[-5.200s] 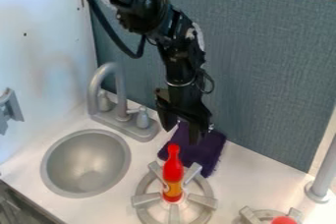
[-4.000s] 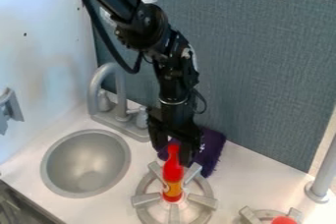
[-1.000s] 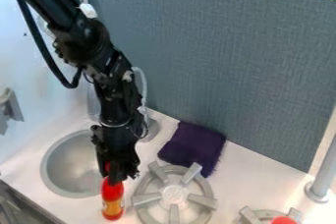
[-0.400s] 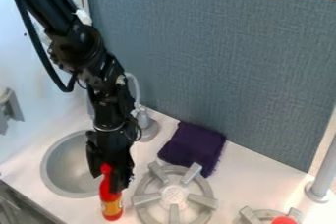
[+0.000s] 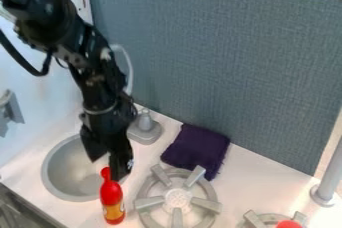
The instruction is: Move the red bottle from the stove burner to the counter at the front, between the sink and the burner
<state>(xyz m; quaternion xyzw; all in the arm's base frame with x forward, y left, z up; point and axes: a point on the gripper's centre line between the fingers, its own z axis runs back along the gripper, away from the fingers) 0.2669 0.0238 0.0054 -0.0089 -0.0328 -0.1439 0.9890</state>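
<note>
The gripper (image 5: 105,164) hangs over the right part of the sink, its two fingers spread apart with nothing between them. Just below and in front of its fingertips, a red bottle (image 5: 111,199) with a yellow-orange label stands upright on the white counter. The bottle is between the sink basin and the large grey burner. A dark purple folded cloth (image 5: 196,151) lies behind that burner, to the right of the gripper.
The round grey sink (image 5: 59,188) is partly behind the gripper, as is the faucet (image 5: 145,126). A large burner (image 5: 212,205) stands right of the bottle. At the lower right are a smaller burner with a red object (image 5: 288,224) and a grey post (image 5: 328,179).
The bottle went from the large burner to the counter on its left, with the gripper around its top. Since then the gripper has let go and moved up and back, off the bottle.
</note>
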